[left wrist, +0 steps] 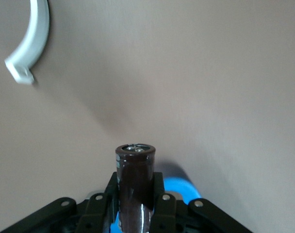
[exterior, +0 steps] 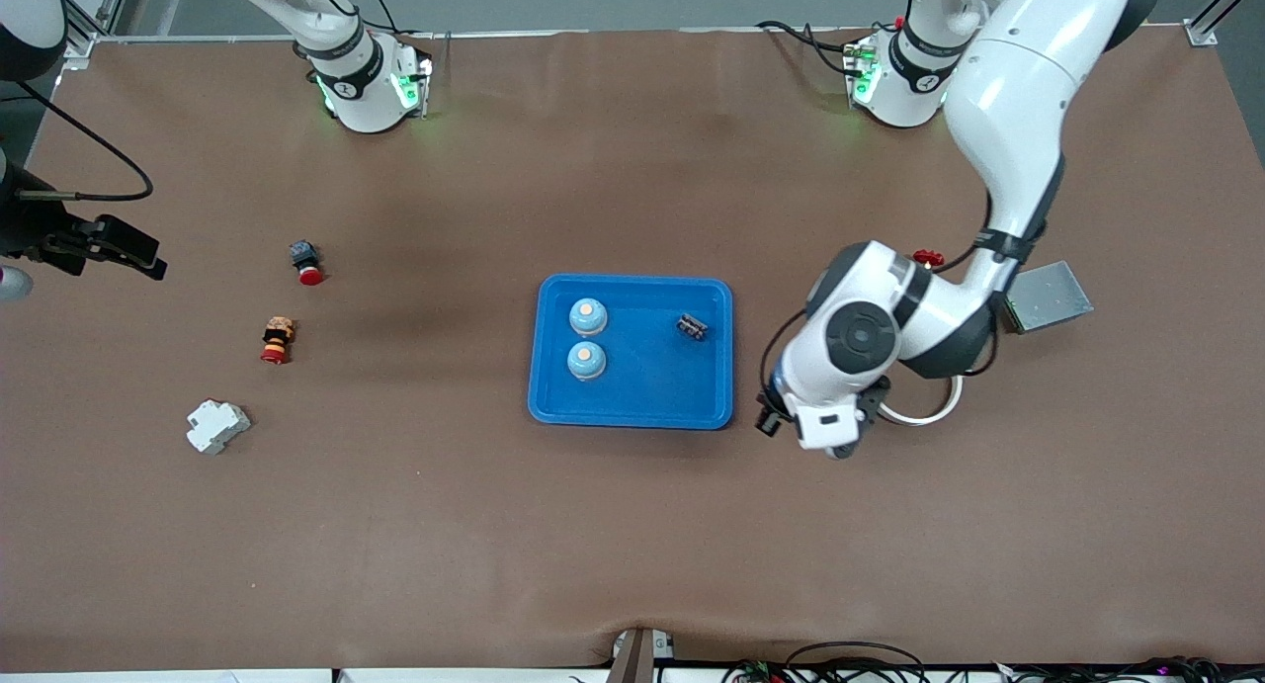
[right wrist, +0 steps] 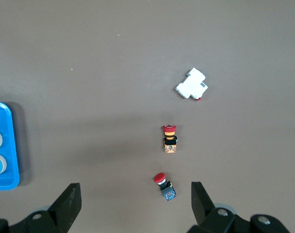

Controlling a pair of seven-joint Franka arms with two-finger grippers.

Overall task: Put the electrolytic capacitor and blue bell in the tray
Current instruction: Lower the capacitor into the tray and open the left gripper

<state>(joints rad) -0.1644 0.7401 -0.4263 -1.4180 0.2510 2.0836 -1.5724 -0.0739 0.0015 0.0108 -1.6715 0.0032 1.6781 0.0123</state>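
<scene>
Electrolytic capacitor (left wrist: pixel 134 187) clamped in left tool (left wrist: pixel 135 204) beside tray (exterior: pixel 632 411); right tool (right wrist: pixel 133 204) wide, empty.

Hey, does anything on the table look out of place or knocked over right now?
Nothing is spilled or damaged. In the tray, two blue bells stand upright, but a small dark part lies on its side. The left gripper is shut on a capacitor.
</scene>
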